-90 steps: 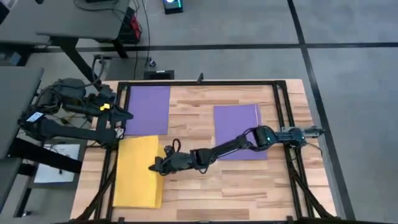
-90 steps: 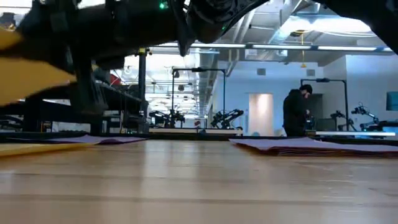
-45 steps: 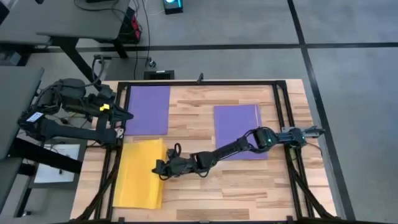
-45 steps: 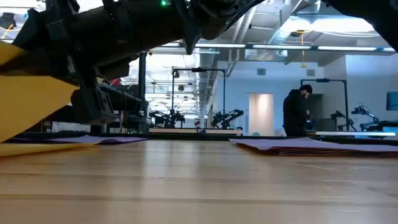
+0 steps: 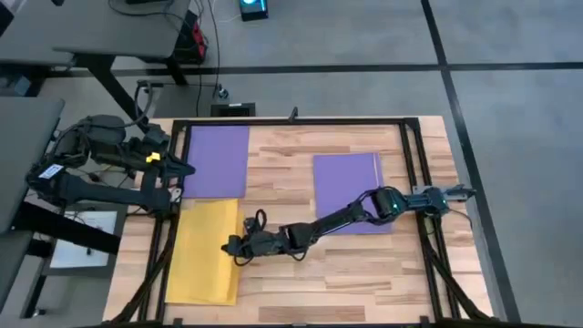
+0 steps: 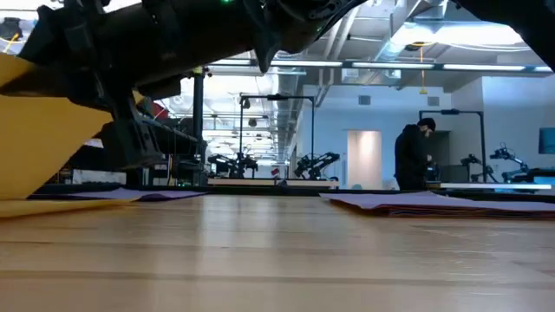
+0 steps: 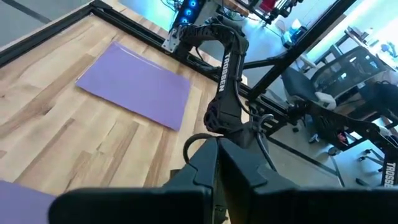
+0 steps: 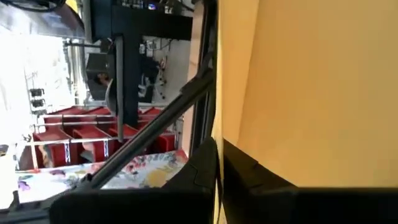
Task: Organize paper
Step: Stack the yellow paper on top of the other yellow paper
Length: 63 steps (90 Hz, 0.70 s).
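Your right gripper (image 5: 233, 246) has its jaws pinched shut on the right edge of the yellow sheet (image 5: 202, 251), which lies at the table's left front; in the low view that edge is lifted clear of the wood while the rest of the sheet droops down to the table (image 5: 301, 282). Your left gripper (image 5: 182, 169) waits at the table's left edge beside the purple sheet (image 5: 217, 160) at the back left, jaws closed on nothing.

A second purple stack (image 5: 346, 189) lies on the right side, partly under your right arm.

To do this step well, I would keep the pinch firm and the lift low: the sheet is thin and will fold or slip if you drag it fast. Decide where it goes first, onto a stack or squared on its own, then carry it level so the trailing edge slides rather than curls under. Line its corners up with the sheet beneath before you let go, and release only once the edge is flat on the surface.

As for writing, the left wrist view shows "TROSSEN" printed in white down the right arm's link (image 7: 222, 74). The sheets themselves are plain, and nothing else is legible.
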### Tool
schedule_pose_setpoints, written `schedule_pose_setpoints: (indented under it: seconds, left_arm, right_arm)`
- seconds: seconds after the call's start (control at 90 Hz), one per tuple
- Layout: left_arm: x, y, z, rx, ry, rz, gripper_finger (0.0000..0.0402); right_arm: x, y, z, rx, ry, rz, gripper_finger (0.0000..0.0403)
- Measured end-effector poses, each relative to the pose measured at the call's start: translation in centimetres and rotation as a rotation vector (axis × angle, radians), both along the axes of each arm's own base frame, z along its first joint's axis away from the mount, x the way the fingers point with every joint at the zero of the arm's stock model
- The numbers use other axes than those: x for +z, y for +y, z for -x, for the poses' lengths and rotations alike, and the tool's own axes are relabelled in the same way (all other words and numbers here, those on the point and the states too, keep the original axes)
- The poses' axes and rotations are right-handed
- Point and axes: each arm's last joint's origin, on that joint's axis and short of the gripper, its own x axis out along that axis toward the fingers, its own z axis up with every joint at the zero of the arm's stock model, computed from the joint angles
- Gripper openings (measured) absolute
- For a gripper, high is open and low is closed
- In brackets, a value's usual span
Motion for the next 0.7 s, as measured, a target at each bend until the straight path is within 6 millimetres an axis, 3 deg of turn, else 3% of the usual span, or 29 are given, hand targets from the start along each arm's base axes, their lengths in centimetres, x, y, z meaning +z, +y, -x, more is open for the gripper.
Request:
schedule_pose_setpoints:
  seconds: [0.333,0.7]
  left_arm:
    - [0.0,0.0,0.0,0.0,0.0,0.0,0.0]
    - [0.0,0.0,0.0,0.001,0.001,0.003,0.0]
  right_arm:
    - [-1.3,-0.5,0.4,0.005,0.147,-0.065,0.0009]
    - [-1.1,-2.6,-0.3,0.061,0.126,-0.068,0.0124]
